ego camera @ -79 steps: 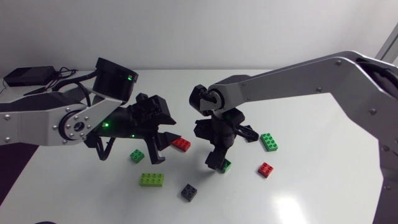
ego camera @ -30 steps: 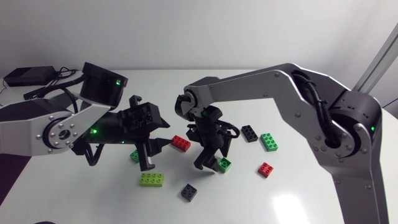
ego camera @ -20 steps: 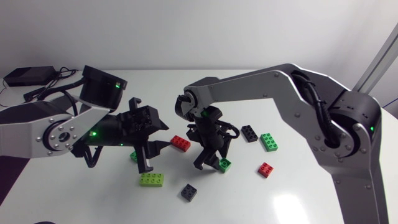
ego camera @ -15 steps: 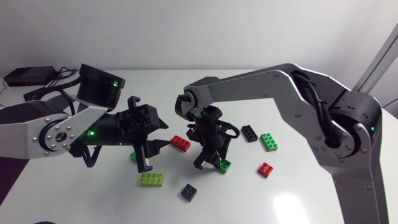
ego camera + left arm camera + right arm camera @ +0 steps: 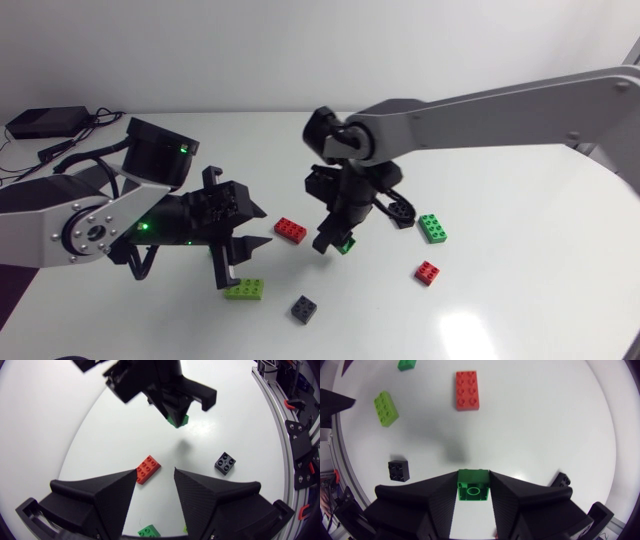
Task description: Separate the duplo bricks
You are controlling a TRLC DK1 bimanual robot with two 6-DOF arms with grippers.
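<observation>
My right gripper (image 5: 337, 240) is shut on a small green brick (image 5: 347, 245) and holds it a little above the table. In the right wrist view the green brick (image 5: 473, 486) sits clamped between both fingers of the gripper (image 5: 473, 476). My left gripper (image 5: 240, 258) hovers open to the left of it with nothing between its fingers. Just ahead of the left gripper (image 5: 155, 473) lies a red two-by-four brick (image 5: 148, 468), and beyond it the right gripper (image 5: 165, 390) hangs with the green brick (image 5: 178, 421). That red brick (image 5: 291, 230) lies between the two grippers.
Loose on the table are a lime brick (image 5: 244, 289), a small black brick (image 5: 303, 308), a small red brick (image 5: 428, 272), a green two-by-four brick (image 5: 433, 228) and a black brick (image 5: 401, 216) behind the right gripper. Another small green brick (image 5: 149, 531) lies under my left gripper.
My right gripper shut on the small green brick and raised it off the table. The left gripper drifted slightly left and down, still open.
</observation>
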